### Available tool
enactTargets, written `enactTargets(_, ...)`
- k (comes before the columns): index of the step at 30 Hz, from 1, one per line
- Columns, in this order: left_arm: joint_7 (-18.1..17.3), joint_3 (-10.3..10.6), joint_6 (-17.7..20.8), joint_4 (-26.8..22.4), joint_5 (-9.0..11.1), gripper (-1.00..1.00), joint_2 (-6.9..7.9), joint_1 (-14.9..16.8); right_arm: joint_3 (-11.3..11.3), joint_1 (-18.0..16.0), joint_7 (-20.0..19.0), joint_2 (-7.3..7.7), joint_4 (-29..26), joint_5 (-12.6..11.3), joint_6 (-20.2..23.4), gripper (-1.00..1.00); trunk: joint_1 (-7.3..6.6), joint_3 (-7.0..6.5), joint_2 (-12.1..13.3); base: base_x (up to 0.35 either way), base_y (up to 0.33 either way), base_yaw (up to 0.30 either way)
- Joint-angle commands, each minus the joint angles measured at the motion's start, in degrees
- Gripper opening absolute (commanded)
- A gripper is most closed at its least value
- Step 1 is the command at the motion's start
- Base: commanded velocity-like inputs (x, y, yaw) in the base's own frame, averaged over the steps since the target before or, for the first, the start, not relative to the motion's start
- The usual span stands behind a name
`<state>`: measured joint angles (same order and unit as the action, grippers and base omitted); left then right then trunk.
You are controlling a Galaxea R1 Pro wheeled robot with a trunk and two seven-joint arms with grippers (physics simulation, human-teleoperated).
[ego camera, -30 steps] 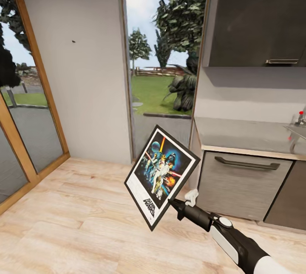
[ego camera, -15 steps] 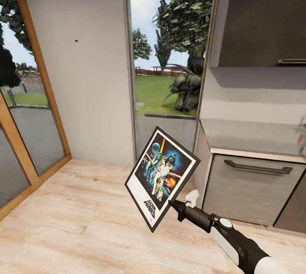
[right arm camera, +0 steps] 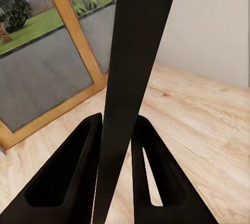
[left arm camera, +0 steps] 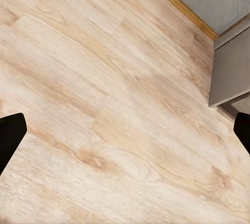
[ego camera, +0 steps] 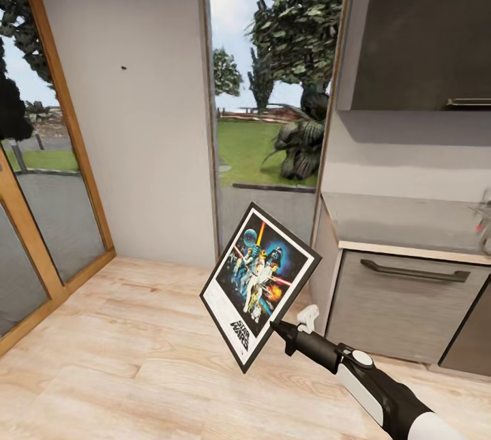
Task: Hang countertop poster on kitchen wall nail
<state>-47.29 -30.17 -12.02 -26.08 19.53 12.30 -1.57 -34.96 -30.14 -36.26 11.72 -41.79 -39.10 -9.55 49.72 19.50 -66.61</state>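
1. The right tool is clenched on the poster's lower corner.
2. The poster is tilted above the wooden floor, left of the counter.
3. The left tool is spread wide over floor.

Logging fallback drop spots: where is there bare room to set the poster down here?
Bare wood floor spreads between the glass door and the cabinet front. The kitchen countertop is bare up to the tap at the right edge. The right gripper grips the poster.
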Motion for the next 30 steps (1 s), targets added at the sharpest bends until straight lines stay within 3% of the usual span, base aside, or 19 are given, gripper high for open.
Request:
enactTargets(1, -0.18, -0.01, -0.03, -0.02, 0.25, 1.0, 0.0, -0.02, -0.37, -0.09, -0.12, 0.06, 0.06, -0.52, -0.29, -1.0, -0.22, -0.13, 0.38, 0.0, 0.0, 0.0)
enactTargets(30, 0.0, -0.07, -0.02, 0.24, 0.16, 1.0, 0.0, -0.02, -0.37, -0.09, -0.13, 0.06, -0.13, -0.62, -0.29, -1.0, -6.59, -5.34, 12.01, 0.0, 0.0, 0.0)
